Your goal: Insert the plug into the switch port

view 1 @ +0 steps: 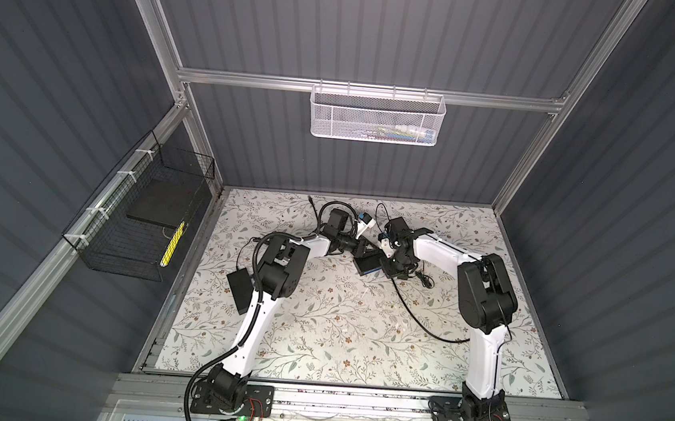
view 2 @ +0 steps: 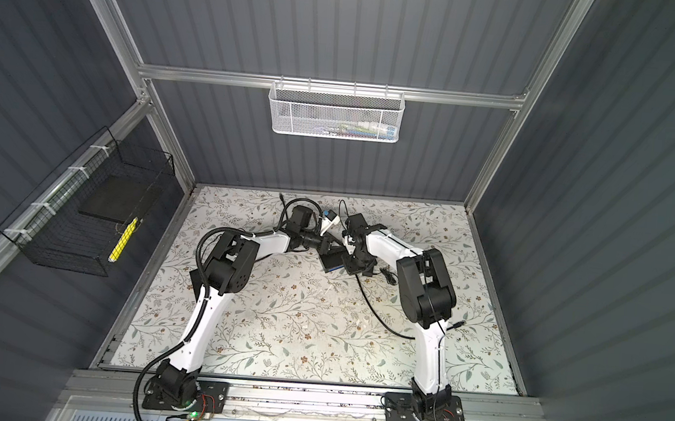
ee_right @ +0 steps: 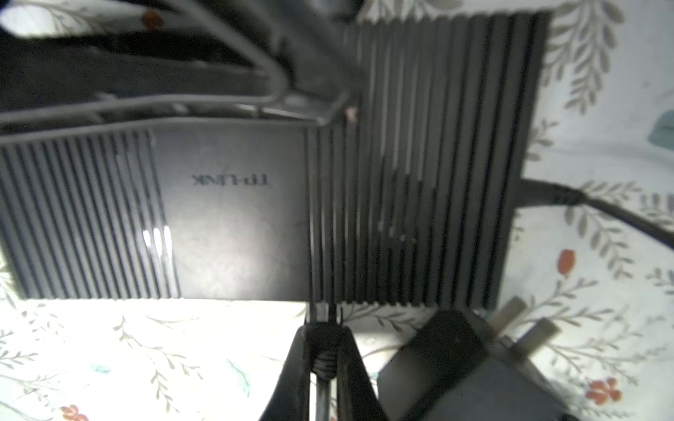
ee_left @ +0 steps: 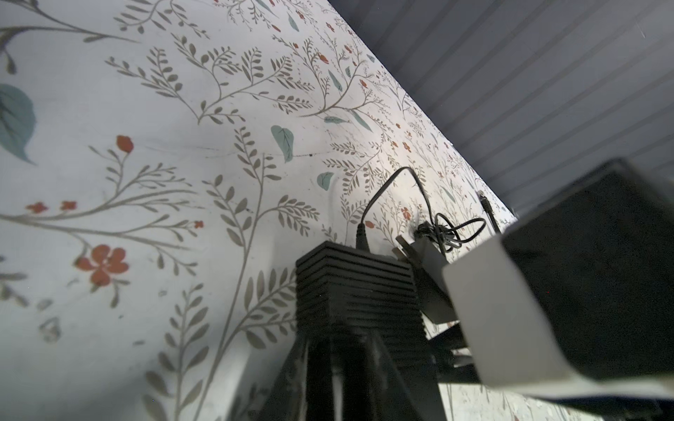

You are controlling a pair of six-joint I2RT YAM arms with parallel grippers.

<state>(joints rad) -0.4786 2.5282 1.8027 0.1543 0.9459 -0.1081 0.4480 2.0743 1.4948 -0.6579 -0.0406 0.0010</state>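
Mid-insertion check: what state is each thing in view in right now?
Left end effector: shut on the TP-Link switch.
Right end effector: shut on the plug.
Plug: gripped, metal tip at the switch's long edge; seating not discernible.
TP-Link switch: gripped, thin cable plugged into its short side.
Power adapter: loose beside the switch, prongs bare.

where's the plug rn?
Right wrist view: the plug is pinched in the right tool, tip at the long edge of the switch, power adapter beside it. In a top view, that's back-centre of the table.
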